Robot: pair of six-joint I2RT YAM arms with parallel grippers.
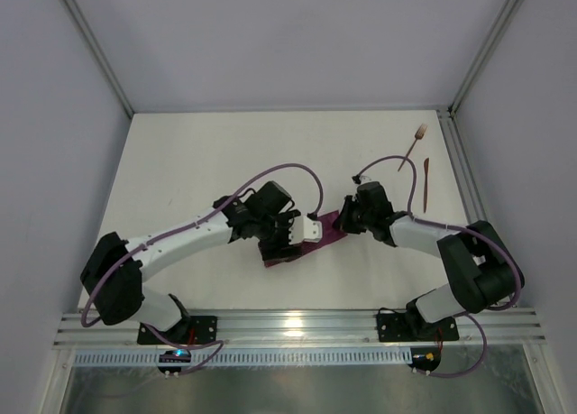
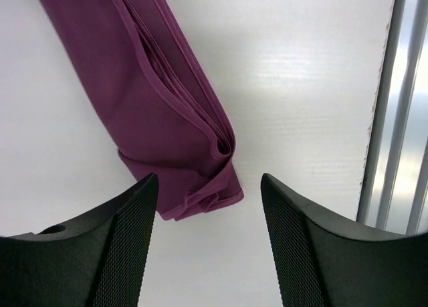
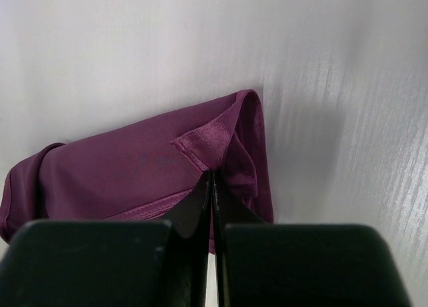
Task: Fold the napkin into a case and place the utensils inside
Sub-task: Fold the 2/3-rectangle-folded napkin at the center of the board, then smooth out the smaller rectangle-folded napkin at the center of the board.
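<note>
Plum napkin (image 1: 326,232) — folded strip, centre of table (image 1: 207,161) | left gripper (image 2: 208,183) open over its 8 o'clock end | right gripper (image 3: 211,178) pinching the 2 o'clock corner | risk: if we pull, layers drag, strip unfolds — fork (image 1: 412,148), knife (image 1: 425,181) well apart at 2 o'clock

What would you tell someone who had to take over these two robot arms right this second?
Left gripper: open, hovering over one end of the napkin, gripping nothing.
Right gripper: shut on a fold at the napkin's other end.
Napkin: folded into a narrow, layered strip in the middle of the table.
Fork and knife: lying at the far right of the table, well apart from the napkin.
Done: most of the folding, it seems.
Left: finish the fold, then slide fork and knife inside.
</note>
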